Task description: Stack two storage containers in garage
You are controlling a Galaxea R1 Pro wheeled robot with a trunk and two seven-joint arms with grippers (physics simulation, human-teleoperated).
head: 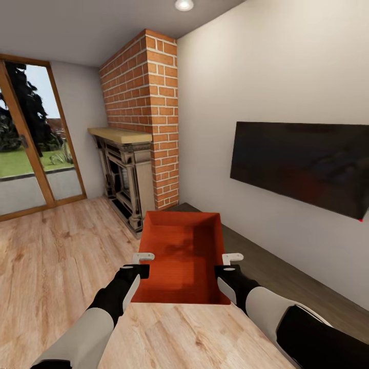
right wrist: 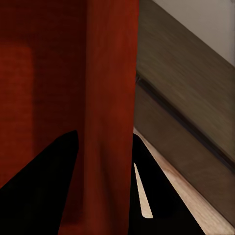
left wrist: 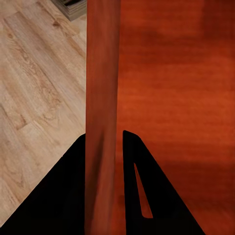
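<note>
One orange-red open-top storage container hangs in front of me above the light wood floor of the living room. My left gripper is shut on its left wall and my right gripper is shut on its right wall. In the left wrist view the container wall runs between the dark fingers of the left gripper. The right wrist view shows the other wall pinched in the right gripper. The bin is empty. The garage is out of view.
A brick chimney with a dark fireplace stands straight ahead. A wall TV hangs on the right above a low dark ledge. A glazed wooden door is on the left, with open plank floor before it.
</note>
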